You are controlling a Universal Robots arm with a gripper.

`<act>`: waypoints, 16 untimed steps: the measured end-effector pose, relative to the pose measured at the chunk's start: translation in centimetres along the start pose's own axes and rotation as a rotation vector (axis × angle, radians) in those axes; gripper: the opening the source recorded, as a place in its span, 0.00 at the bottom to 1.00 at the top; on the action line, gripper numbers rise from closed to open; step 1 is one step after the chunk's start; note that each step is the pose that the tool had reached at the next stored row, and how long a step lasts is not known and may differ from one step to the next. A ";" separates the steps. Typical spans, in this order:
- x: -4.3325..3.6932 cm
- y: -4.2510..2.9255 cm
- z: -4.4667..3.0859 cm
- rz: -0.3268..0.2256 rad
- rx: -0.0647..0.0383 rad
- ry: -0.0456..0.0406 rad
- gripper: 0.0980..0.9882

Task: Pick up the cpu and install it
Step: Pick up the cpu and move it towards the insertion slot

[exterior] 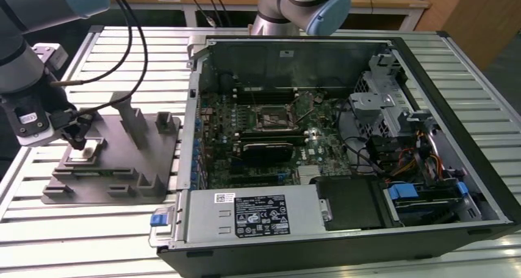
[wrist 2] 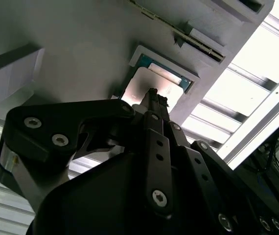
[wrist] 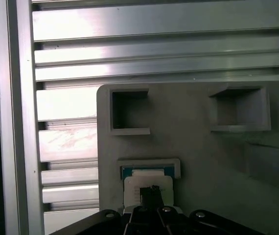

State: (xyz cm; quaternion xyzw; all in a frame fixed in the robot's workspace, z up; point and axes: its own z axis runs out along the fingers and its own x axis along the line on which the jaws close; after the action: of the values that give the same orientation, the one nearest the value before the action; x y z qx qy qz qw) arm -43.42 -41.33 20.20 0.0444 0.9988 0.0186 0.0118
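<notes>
The gripper (exterior: 79, 145) hangs low over the grey tray (exterior: 122, 174) at the exterior view's left, on the slatted table (exterior: 49, 229) and well apart from the open computer case (exterior: 456, 186) and its socket (exterior: 273, 121). The cpu (wrist 2: 173, 91) lies flat, silver top up, in a shallow square recess near one edge of the tray (wrist 2: 81, 49). In both wrist views the fingers look pressed together into one narrow tip, and the gripper (wrist 2: 151, 95) sits right over the cpu's top. Whether the gripper (wrist: 151, 190) touches the cpu (wrist: 147, 178) I cannot tell.
</notes>
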 end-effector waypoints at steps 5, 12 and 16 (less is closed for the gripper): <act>-0.01 0.00 0.03 0.000 0.000 -0.0002 0.01; -0.01 0.00 0.04 0.000 0.000 -0.0002 0.15; -0.01 0.00 0.04 0.000 0.000 -0.0001 0.35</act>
State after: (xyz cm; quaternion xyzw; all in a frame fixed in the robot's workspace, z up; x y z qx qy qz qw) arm -43.41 -41.33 20.16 0.0443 0.9988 0.0185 0.0119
